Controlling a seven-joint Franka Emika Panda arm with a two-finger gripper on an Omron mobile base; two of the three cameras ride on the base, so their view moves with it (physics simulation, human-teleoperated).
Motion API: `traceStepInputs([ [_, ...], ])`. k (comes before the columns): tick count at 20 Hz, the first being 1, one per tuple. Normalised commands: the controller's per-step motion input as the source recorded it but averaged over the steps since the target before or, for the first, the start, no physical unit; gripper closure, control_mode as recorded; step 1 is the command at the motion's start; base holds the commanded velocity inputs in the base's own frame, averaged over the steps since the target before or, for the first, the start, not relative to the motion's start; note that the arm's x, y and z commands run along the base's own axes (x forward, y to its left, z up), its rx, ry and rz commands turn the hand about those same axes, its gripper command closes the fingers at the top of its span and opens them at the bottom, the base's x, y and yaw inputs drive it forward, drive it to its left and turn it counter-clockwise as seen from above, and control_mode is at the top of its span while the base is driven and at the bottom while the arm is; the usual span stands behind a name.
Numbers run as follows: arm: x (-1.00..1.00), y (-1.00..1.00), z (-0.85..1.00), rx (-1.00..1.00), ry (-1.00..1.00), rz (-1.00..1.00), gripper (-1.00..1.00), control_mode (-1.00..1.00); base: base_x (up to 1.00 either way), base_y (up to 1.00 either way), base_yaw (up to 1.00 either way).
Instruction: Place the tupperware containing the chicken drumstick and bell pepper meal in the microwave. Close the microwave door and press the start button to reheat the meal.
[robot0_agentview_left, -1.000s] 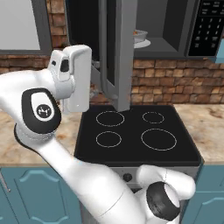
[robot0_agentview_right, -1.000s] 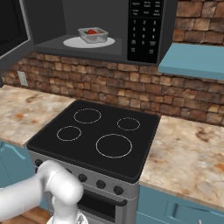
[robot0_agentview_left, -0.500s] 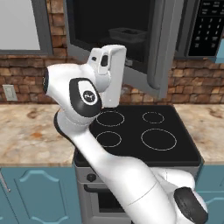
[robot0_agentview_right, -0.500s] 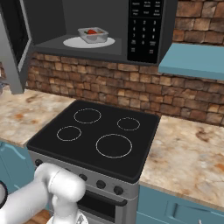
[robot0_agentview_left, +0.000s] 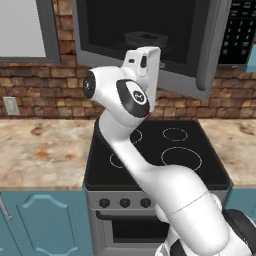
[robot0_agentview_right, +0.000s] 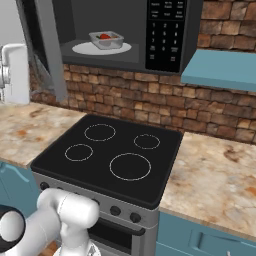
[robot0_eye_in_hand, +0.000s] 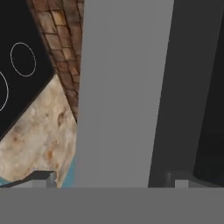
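My gripper (robot0_eye_in_hand: 111, 178) stands with its jaws spread wide and nothing between them; in the hand view the two dark fingertips (robot0_eye_in_hand: 41, 177) rise at the bottom edge, one at each side, and the broad gray frame of the microwave door (robot0_eye_in_hand: 122, 87) fills the space ahead of them, with its dark window to the right. I cannot tell from that view whether the tips touch the frame or only sit close against it. In the left base view my hand (robot0_agentview_left: 142, 67) is raised in front of the lower part of the door (robot0_agentview_left: 150, 45), which is swung partway, its curved gray bar handle (robot0_agentview_left: 210, 47) near the right edge. Past the door, in the right base view, the microwave (robot0_agentview_right: 125, 35) hangs open above the brick wall (robot0_agentview_right: 150, 100): the tupperware (robot0_agentview_right: 106, 40) with red food in it sits on the white turntable plate (robot0_agentview_right: 80, 48) inside the cavity, and the black keypad panel (robot0_agentview_right: 165, 32) is to its right. Below lies the black stove (robot0_agentview_right: 115, 155) with its four ring burners, set between mottled stone counters (robot0_agentview_right: 215, 175), with teal cabinets (robot0_agentview_left: 45, 225) underneath.
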Motion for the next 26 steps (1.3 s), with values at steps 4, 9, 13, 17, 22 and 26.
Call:
traceStepInputs([
  [4,0.58,-0.37,0.20,0.00,0.02,0.23,-1.00,-1.00,0.00,0.00,0.00],
  [9,0.55,-0.26,0.16,0.01,0.00,0.33,-1.00,-1.00,0.00,0.00,0.00],
  [13,0.57,-0.12,0.16,0.01,0.00,0.38,-1.00,-1.00,0.00,0.00,0.00],
  [17,0.59,0.00,0.20,0.00,0.00,0.32,-1.00,-1.00,0.00,0.00,0.00],
  [22,0.59,0.00,0.07,0.00,0.03,0.17,-1.00,-1.00,0.00,0.00,0.00],
  [26,0.68,0.00,0.00,0.00,0.13,0.01,-1.00,-1.00,0.00,0.00,0.00],
])
